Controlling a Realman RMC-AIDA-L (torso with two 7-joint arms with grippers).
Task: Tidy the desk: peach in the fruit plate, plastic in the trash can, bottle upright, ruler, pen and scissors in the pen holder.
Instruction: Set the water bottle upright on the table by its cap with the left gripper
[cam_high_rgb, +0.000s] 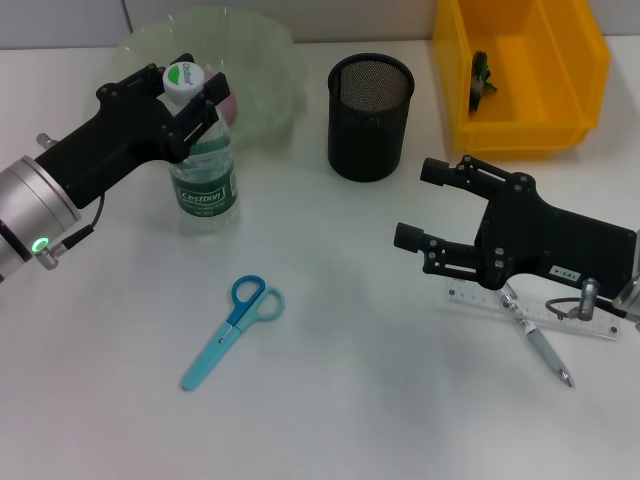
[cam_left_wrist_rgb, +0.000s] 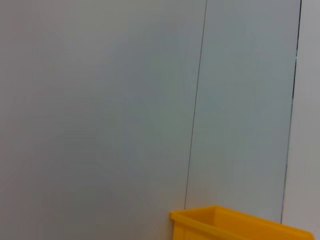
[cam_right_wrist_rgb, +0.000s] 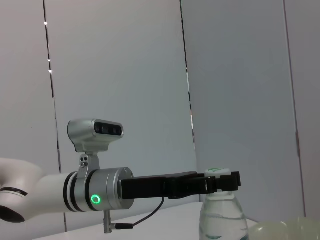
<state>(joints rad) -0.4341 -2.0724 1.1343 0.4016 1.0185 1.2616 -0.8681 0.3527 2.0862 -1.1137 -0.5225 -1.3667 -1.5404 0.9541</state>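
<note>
White desk (cam_high_rgb: 330, 400), bottle (cam_high_rgb: 203, 170) upright, left gripper (cam_high_rgb: 190, 92) around cap

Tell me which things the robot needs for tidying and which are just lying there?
Needed: bottle, scissors, ruler, pen, pen holder, fruit plate, peach, yellow trash can.
Just lying there: nothing that shows.

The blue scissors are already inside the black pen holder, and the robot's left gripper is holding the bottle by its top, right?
Not quite. In the head view the blue scissors lie flat on the desk, outside the black pen holder. The left gripper does hold the bottle at its top.
</note>
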